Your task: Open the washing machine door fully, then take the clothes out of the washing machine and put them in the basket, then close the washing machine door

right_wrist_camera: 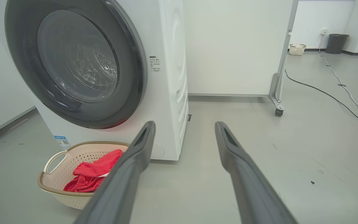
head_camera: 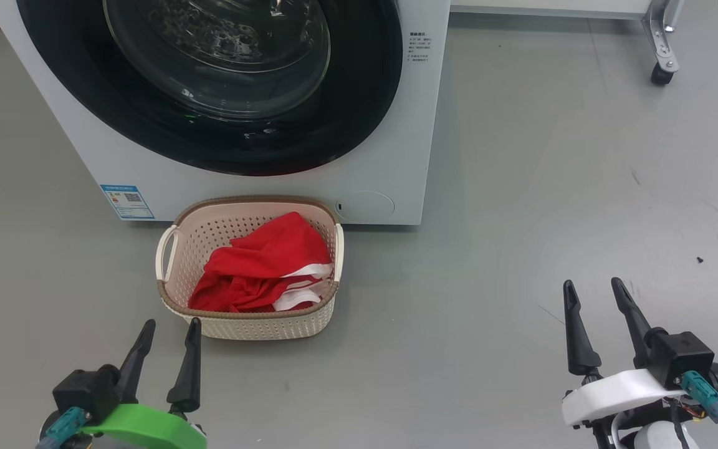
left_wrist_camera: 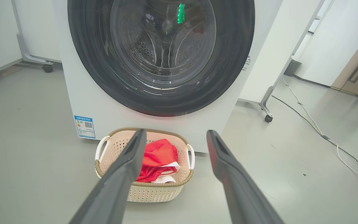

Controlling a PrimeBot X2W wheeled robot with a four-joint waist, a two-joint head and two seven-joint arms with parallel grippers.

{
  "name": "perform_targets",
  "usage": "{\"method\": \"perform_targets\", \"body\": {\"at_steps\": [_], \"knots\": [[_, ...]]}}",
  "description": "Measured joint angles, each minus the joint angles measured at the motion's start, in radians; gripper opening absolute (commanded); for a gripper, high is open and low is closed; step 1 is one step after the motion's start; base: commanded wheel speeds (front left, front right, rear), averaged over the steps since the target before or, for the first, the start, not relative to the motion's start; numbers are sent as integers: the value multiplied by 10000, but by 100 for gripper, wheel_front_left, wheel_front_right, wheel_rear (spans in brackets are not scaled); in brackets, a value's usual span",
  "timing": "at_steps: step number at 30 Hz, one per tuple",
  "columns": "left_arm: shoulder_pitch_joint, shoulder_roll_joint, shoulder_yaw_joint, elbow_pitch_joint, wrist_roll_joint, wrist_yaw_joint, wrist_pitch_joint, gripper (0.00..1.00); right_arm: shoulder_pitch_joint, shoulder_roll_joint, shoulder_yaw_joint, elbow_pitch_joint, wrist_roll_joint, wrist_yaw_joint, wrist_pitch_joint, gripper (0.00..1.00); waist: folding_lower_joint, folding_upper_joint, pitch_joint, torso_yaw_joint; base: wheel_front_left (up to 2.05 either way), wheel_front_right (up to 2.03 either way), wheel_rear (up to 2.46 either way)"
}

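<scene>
Grippers are hovering nearest of all, well above the grey floor. The left gripper [head_camera: 172, 324] is at the near left and the right gripper [head_camera: 593, 284] at the near right, each with its two dark fingers spread apart and carrying nothing.

Just beyond the left gripper the basket [head_camera: 259, 327] is sitting on the floor. The clothes [head_camera: 259, 262] are lying inside it, red, with a white-trimmed fold leaning against the near right rim.

Behind the basket, touching it or very nearly so, the washing machine [head_camera: 390, 143] is standing with its door [head_camera: 362, 93] lying flush against the front. Through the glass the steel drum is looking empty, though reflections are hiding its lower part. On that reading the job is looking finished, or all but finished.

The pictures are not settling whether the door is latching. If it is only pushed to, it could swing open again and undo the last step.

The left gripper is pointing straight at the basket. A careless forward reach could shove the basket against the machine or tip the loose fold over the rim.

Farther off to the right, a cable [left_wrist_camera: 322, 134] is trailing across the floor beside a wheeled frame [left_wrist_camera: 267, 109]. A base that is turning or rolling that way could snag on it.
</scene>
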Motion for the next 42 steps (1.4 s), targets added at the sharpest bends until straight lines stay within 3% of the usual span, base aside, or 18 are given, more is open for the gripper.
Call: {"method": "perform_targets", "body": {"at_steps": [12,13,24,42], "knots": [[1,56,2,40,-234,0,0,100,1,52,-59,2,0,73,0,100,0,0,-118,0,0,0,0],[1,59,15,33,-249,0,0,0,3,52,-59,2,0,73,0,0,0,0,-125,3,0,0,0],[250,-217,-31,485,-633,0,140,0,353,211,-27,548,380,77,31,0,0,0,-146,-24,0,0,0],[249,-337,491,330,-2704,0,769,0,324,211,-414,548,3266,334,715,0,0,0,-222,-121,0,0,0]]}}
